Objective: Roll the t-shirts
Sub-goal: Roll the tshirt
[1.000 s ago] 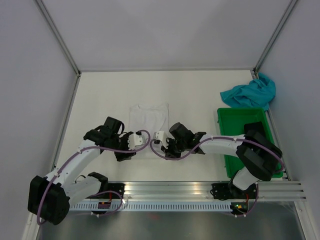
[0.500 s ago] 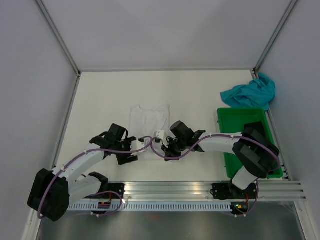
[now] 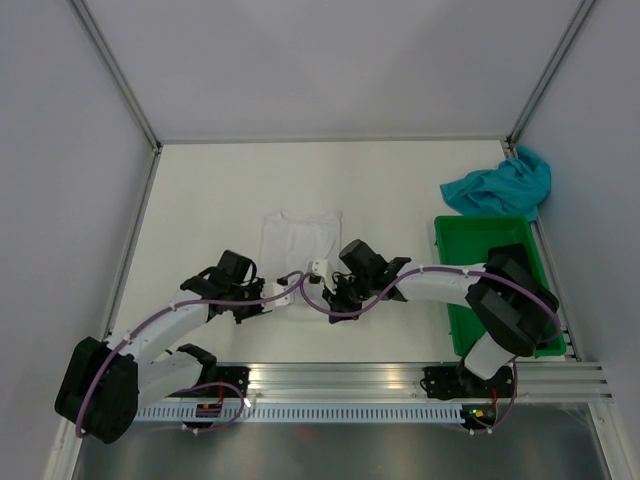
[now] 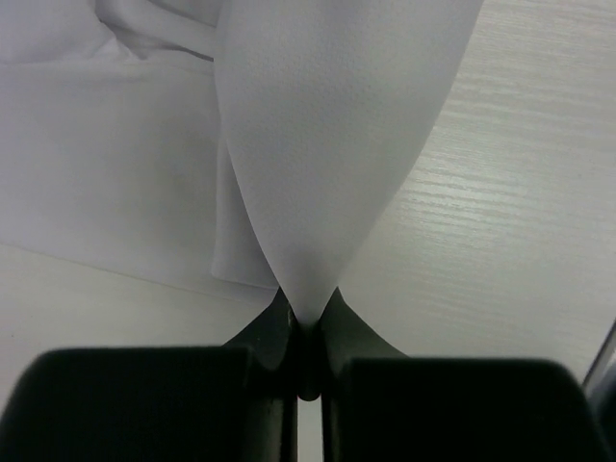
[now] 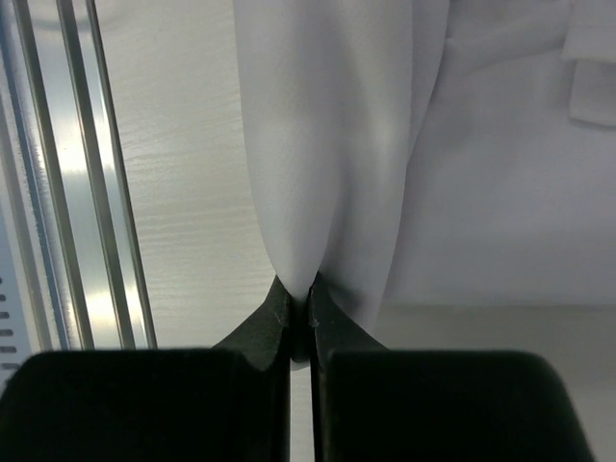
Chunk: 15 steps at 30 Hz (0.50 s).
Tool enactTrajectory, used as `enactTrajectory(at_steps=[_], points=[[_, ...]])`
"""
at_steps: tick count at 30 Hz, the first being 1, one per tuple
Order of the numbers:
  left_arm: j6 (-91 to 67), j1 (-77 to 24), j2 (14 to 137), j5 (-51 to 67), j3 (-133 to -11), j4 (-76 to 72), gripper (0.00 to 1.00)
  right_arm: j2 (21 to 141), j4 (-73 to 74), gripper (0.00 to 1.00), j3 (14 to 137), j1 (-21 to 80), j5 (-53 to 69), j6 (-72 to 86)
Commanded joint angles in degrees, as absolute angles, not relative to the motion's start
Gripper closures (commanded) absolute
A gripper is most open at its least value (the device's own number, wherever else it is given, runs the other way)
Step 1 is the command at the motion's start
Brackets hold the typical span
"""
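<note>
The white t-shirt lies flat in the middle of the table, collar away from the arms. Its near hem is pinched at two spots. My left gripper is shut on the hem's left part, and in the left wrist view a cone of white cloth rises out of the closed jaws. My right gripper is shut on the hem's right part, where a fold of the white t-shirt runs up from the fingertips. The teal-blue t-shirt lies crumpled at the far right.
A green crate stands at the right, just in front of the teal-blue shirt. The aluminium rail runs along the near edge and shows in the right wrist view. Walls enclose the table on three sides.
My left gripper moved down to the white t-shirt's near hem and shut on it. The right gripper stayed shut on the hem and shifted slightly.
</note>
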State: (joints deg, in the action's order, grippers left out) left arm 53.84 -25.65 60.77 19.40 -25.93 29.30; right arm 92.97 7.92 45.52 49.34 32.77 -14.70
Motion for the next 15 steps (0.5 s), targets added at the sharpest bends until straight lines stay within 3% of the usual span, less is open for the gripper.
enactTrajectory(at_steps=[1, 7, 15], points=[[54.40, -25.84, 59.33, 20.81, -30.83, 40.32, 0.98, 91.23, 10.37, 0.98, 48.16, 48.87, 38.13, -12.05], [62.21, -23.13, 59.67, 29.59, -35.85, 59.22, 0.98, 89.39, 14.67, 0.91, 47.03, 48.87, 46.39, -8.26], [63.81, -21.45, 68.37, 33.22, -38.14, 61.35, 0.98, 83.33, -4.02, 0.52, 37.36, 48.87, 34.65, 4.01]])
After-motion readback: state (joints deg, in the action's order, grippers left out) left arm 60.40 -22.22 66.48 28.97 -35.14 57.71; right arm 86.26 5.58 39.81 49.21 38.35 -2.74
